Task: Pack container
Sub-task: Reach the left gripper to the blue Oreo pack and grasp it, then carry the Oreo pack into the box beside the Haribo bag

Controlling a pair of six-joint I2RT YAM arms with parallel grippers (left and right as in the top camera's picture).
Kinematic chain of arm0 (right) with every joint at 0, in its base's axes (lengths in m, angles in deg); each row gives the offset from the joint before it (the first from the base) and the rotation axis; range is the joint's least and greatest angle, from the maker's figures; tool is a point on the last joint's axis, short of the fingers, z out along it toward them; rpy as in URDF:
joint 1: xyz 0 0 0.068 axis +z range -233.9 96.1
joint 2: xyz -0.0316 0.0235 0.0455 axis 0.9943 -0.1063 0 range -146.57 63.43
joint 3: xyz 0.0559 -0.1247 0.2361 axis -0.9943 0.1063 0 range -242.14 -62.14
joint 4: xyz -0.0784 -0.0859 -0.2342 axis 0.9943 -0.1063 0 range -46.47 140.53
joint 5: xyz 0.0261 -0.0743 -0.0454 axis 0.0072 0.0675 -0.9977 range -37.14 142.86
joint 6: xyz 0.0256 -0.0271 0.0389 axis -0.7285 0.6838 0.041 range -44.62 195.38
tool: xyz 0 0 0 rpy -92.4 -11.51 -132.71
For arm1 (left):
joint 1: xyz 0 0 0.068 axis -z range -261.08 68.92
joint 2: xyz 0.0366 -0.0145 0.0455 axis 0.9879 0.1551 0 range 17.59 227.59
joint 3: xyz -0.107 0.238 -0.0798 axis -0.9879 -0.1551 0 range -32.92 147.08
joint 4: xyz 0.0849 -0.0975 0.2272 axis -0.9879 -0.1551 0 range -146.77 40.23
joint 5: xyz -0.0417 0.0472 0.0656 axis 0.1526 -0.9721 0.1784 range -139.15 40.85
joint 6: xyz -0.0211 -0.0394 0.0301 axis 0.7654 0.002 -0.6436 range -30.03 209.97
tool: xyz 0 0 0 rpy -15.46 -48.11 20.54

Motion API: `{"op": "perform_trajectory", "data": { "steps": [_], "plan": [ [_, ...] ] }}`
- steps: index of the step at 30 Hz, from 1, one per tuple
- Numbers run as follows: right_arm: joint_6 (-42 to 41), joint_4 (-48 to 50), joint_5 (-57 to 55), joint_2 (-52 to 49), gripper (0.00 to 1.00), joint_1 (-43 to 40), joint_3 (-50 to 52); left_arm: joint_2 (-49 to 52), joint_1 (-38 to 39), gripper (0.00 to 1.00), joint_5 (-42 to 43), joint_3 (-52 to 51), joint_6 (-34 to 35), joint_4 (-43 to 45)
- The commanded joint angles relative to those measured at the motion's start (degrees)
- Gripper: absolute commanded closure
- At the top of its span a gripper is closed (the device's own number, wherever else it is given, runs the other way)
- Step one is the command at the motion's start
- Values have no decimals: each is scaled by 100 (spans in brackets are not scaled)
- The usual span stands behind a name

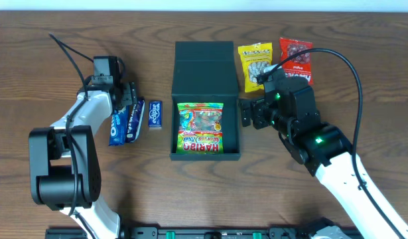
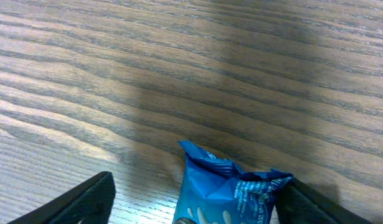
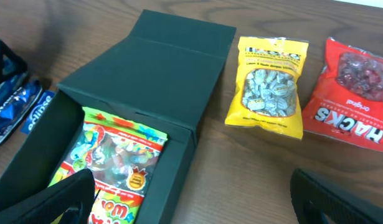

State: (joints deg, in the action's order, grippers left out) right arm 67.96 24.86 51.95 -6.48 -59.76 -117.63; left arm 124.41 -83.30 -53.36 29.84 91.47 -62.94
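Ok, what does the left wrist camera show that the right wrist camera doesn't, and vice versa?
Left wrist only: the crimped end of a blue plastic snack packet between the open fingers of the left gripper. Right wrist only: the dark matte rectangular container, lid folded back, a colourful gummy bag inside; a yellow snack pouch and a red snack pouch beside it. Both: the brown wood-grain table; blue packets at the right wrist view's left edge may include the same one.

The left arm (image 1: 81, 118) comes up from its base and bends at the wrist, the left gripper (image 1: 127, 107) angled downward, jaws spread wide. The right arm (image 1: 336, 166) reaches in diagonally, the right gripper (image 1: 249, 113) held high, jaws also wide apart
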Motion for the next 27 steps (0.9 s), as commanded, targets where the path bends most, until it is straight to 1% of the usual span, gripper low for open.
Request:
{"op": "perform_trajectory", "data": {
  "steps": [1,7,10,13,14,19,20,24,27],
  "plan": [
    [-72,2,-125,-24,1,-61,-105,120,-39,20,136,116,17,9],
    [-72,2,-125,-24,1,-61,-105,192,-39,28,407,116,9,-4],
    [-70,2,-127,-24,1,-61,-103,192,-39,38,428,114,-24,-26],
    [-70,2,-129,-24,1,-61,-105,192,-39,53,428,114,-24,-70],
    [-72,2,-179,-24,1,-61,-105,192,-39,57,428,114,-24,-98],
    [-131,0,-538,-22,1,-105,-105,192,-39,65,426,116,-13,-205],
    [-166,0,-535,-22,1,-149,-105,192,-39,66,424,116,9,-219],
    [-387,-7,-533,-22,1,-551,-105,168,-39,79,402,118,149,-313],
    [-549,-4,-531,-22,1,-920,-105,-7,-39,84,393,118,195,-431]
  ]
}}
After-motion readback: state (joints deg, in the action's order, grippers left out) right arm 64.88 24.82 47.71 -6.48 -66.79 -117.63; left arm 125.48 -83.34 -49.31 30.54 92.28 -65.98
